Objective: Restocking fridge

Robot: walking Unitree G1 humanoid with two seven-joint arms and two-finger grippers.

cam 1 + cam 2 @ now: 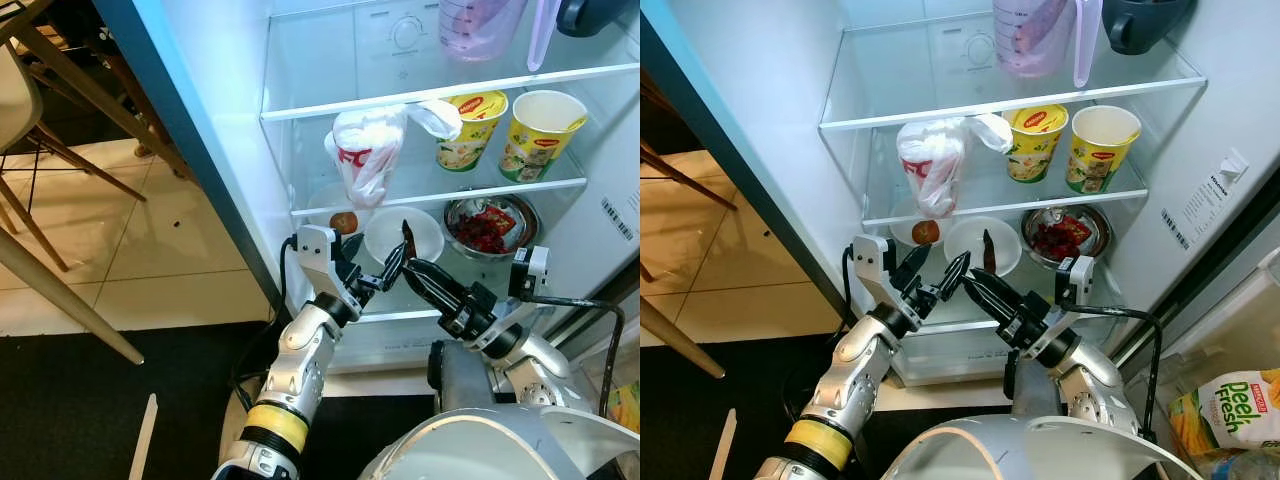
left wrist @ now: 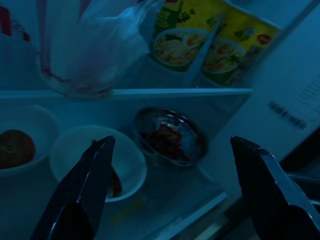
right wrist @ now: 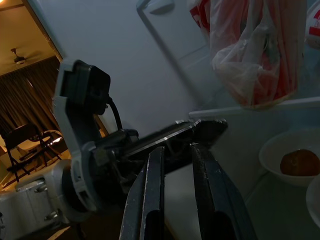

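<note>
Clear glass shelves [image 1: 1010,100], shiny metal bowl [image 1: 1065,235], crinkled plastic bag [image 1: 932,160]

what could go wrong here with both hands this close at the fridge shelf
1. The left hand, fingers open, and the right hand, fingers nearly closed, sit almost tip to tip, so they may collide.
2. Both hover just in front of the white bowl holding a dark piece; a forward push might knock it.
3. The plastic bag overhangs the shelf above and might snag a rising finger.
</note>
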